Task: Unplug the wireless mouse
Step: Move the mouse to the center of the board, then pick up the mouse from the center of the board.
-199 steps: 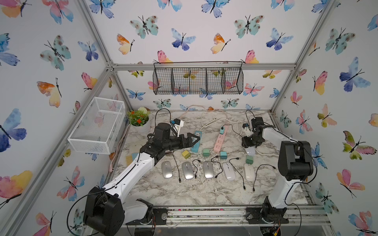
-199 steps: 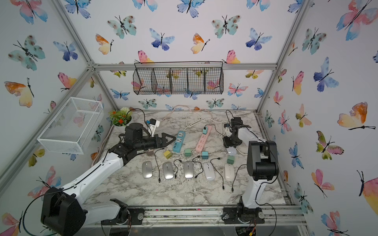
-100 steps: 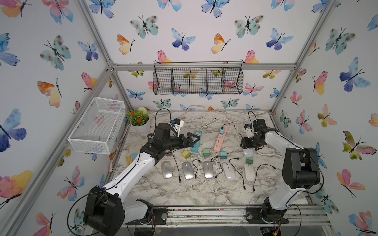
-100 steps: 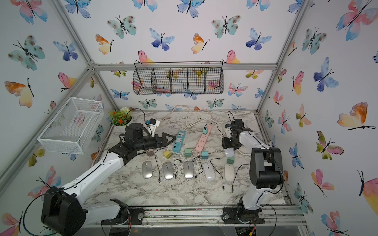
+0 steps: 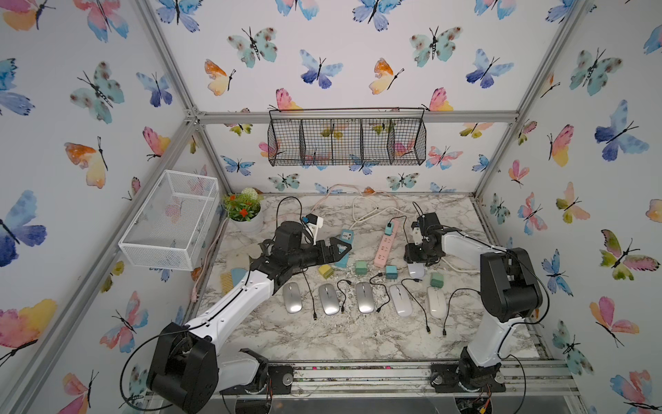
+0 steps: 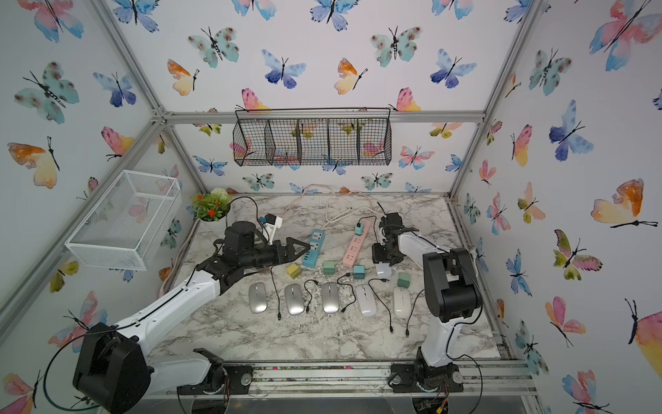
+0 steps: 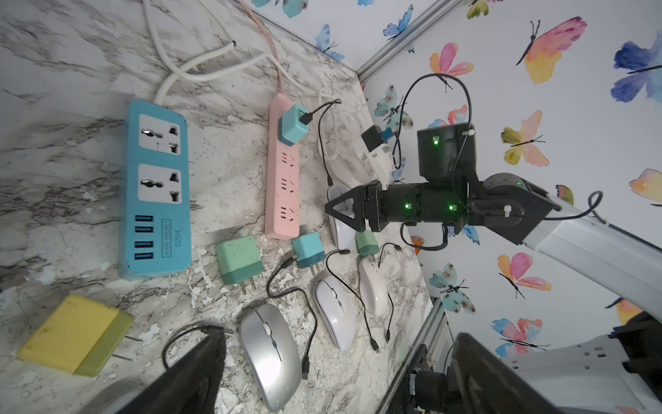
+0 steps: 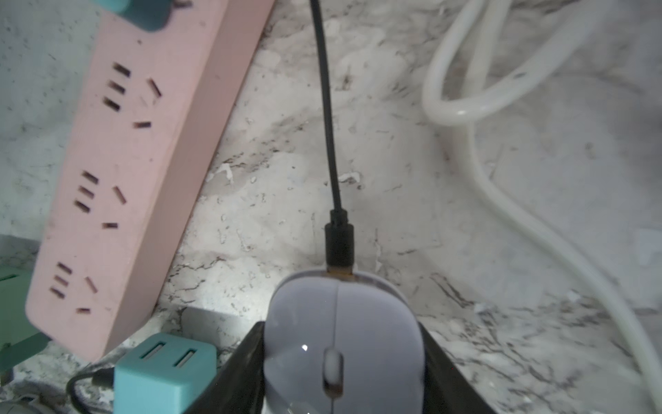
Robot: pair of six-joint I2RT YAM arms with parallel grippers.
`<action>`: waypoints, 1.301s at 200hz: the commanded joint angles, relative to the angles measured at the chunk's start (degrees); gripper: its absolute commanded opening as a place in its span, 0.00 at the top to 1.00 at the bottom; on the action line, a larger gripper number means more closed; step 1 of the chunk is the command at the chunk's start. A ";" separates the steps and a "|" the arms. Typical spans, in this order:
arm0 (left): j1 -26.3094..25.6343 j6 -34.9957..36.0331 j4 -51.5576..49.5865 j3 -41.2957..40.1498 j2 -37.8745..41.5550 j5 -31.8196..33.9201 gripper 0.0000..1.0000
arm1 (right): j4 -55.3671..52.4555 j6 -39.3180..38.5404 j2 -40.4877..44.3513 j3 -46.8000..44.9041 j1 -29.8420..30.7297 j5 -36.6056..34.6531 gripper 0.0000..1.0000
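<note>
"Blue power strip (image 7: pixel 156 190) on the bench (image 5: pixel 358 337), does it have words on it?"

"Yes. It says S204 next to its small plug holes. There is a little box of print beside that, but it is too small for me to read."

"What is the right pincer (image 8: pixel 342 333) doing?"

"It is about half open. Its two black fingers (image 8: pixel 247 362) press on both sides of the white mouse (image 5: pixel 416 271), so it has hold of it."

"Where is that mouse?"

"It is on the right, just beside the near end of the pink power strip (image 8: pixel 118 172). A black cable (image 8: pixel 329 125) is plugged into the far end of the mouse. The cable goes to a teal charger (image 7: pixel 293 123) at the far end of the pink strip."

"And the left pincer (image 5: pixel 344 249)?"

"It is open wide and holds nothing. It hangs over the bench, just left of the blue strip."
</note>
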State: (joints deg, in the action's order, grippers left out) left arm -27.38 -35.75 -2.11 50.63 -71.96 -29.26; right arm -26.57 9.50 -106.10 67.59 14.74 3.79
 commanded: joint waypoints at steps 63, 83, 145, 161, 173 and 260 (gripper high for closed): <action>-12.52 9.03 -1.88 1.80 1.35 25.48 0.02 | 10.02 -2.43 3.64 -7.80 0.65 -1.48 0.14; -12.53 8.60 -1.26 0.90 1.21 25.00 0.02 | 9.91 -2.92 5.21 -9.46 1.42 -2.82 0.12; -20.81 11.27 -0.56 -1.35 2.00 34.39 0.02 | 6.45 -4.49 8.72 -11.70 2.04 -4.00 0.25; -21.89 10.42 1.04 -2.31 2.00 33.80 0.02 | 6.04 -4.49 8.38 -11.58 2.11 -3.62 0.27; -22.36 9.78 1.68 -2.90 1.84 33.65 0.02 | 5.42 -4.40 7.96 -11.40 2.22 -3.85 0.27; -22.71 9.75 1.32 -2.34 -0.13 34.00 0.02 | 4.42 -5.43 4.25 -10.00 3.45 -6.61 0.27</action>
State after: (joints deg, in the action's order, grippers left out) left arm -49.89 -26.35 -1.34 47.44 -71.75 3.79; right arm -20.78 4.91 -100.44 56.62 17.74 -1.45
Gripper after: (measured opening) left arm 0.984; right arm 0.731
